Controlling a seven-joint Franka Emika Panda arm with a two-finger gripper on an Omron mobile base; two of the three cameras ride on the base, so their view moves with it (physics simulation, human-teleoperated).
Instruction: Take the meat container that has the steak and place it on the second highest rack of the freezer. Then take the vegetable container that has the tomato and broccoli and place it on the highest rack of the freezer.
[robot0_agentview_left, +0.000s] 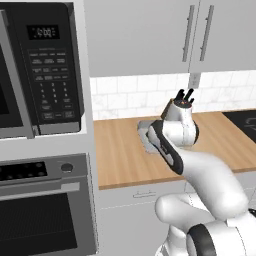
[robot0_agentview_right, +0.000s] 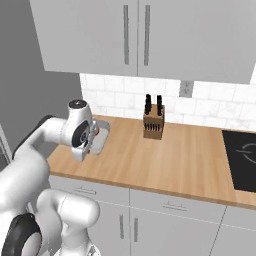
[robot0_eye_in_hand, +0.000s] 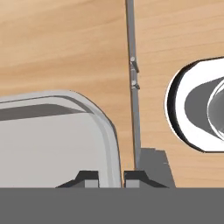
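Tool (robot0_eye_in_hand: 110, 177) tips are pinching the thin raised rim of a grey container (robot0_eye_in_hand: 52, 135), jaws nearly together on that lip. You're holding it near the left end of the wooden table (robot0_agentview_right: 175, 150), by the front edge. Its contents aren't visible. Expect a stiff, smooth, slippery tray with rounded corners that may tip from a one-edge grip.

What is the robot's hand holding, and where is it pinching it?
The gripper is pinched shut on the grey tray, holding it by its thin rim: one fingertip sits inside the wall, the other outside. The tray's inside looks bare here.
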